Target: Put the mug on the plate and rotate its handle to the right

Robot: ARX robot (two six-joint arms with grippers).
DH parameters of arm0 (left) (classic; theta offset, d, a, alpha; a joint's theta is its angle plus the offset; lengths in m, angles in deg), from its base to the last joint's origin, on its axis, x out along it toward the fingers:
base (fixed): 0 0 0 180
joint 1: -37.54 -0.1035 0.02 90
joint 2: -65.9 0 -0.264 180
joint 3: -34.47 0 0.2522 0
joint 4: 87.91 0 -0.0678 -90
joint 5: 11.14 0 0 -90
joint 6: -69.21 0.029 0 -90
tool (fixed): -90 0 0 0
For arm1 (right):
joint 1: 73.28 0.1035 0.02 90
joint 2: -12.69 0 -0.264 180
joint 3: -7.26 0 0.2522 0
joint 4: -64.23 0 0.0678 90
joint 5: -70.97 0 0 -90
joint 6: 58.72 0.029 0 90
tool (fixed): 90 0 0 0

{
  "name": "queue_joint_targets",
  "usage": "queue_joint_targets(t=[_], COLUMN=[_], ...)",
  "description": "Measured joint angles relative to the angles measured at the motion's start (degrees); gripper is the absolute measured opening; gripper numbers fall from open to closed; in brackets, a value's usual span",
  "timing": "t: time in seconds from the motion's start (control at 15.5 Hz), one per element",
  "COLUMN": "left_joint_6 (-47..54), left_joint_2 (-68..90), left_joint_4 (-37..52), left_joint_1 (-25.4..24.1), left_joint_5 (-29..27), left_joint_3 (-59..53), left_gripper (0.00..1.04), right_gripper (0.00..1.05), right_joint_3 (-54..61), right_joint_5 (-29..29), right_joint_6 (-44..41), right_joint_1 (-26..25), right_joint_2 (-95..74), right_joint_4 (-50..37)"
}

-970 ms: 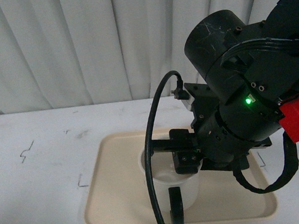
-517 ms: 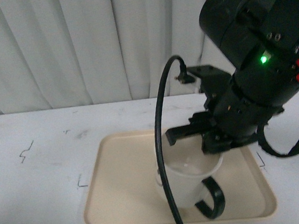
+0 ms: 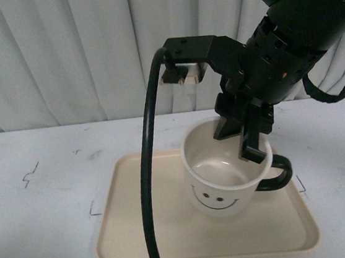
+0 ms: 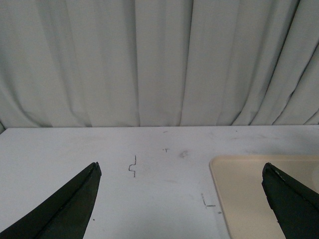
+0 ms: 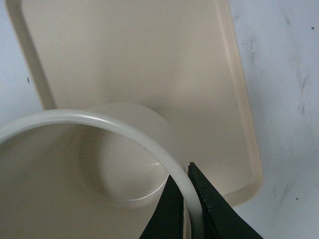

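The white mug [image 3: 219, 186] is upright over the middle right of the beige plate [image 3: 139, 223]. Its smiley face looks toward the camera and its black handle [image 3: 279, 176] points right. My right gripper [image 3: 253, 151] comes down from above and is shut on the mug's rim just beside the handle, one finger inside and one outside. I cannot tell whether the mug's base touches the plate. The right wrist view shows the rim [image 5: 99, 121] pinched at the gripper [image 5: 185, 175], with the plate [image 5: 149, 59] below. My left gripper [image 4: 180, 169] is open and empty over the table, left of the plate [image 4: 254, 194].
A thick black cable [image 3: 150, 194] hangs from my right arm across the plate's left half. The white table [image 3: 38, 206] bears small pen marks. A white curtain [image 3: 89, 51] closes the back.
The mug has turned in my right gripper. Its handle swung from toward the camera round to the right, and the smiley face now shows. The right wrist has rotated and risen.
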State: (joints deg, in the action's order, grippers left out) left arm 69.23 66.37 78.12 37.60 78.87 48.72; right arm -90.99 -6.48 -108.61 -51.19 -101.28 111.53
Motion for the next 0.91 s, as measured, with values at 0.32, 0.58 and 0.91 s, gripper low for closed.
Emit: queue_joint_targets(t=[0.32,0.58,0.91], left_joint_6=[0.0,0.0,0.0], left_joint_2=[0.0,0.0,0.0], left_joint_4=[0.02,0.0,0.02], left_joint_1=[0.0,0.0,0.0], left_joint_5=[-0.02,-0.02,-0.04], left_joint_3=[0.0,0.0,0.0], left_gripper=[0.98,0.98,0.98], right_gripper=[0.03,0.03,0.03], right_joint_3=[-6.93,-14.4,-21.79], right_joint_5=[1.03,2.84,3.1], right_joint_6=[-17.46,-21.27,-21.84], right_joint_1=[0.44,1.66,2.69], right_joint_2=[-6.97,-13.35,-19.96], right_joint_4=[11.74,14.05,16.87])
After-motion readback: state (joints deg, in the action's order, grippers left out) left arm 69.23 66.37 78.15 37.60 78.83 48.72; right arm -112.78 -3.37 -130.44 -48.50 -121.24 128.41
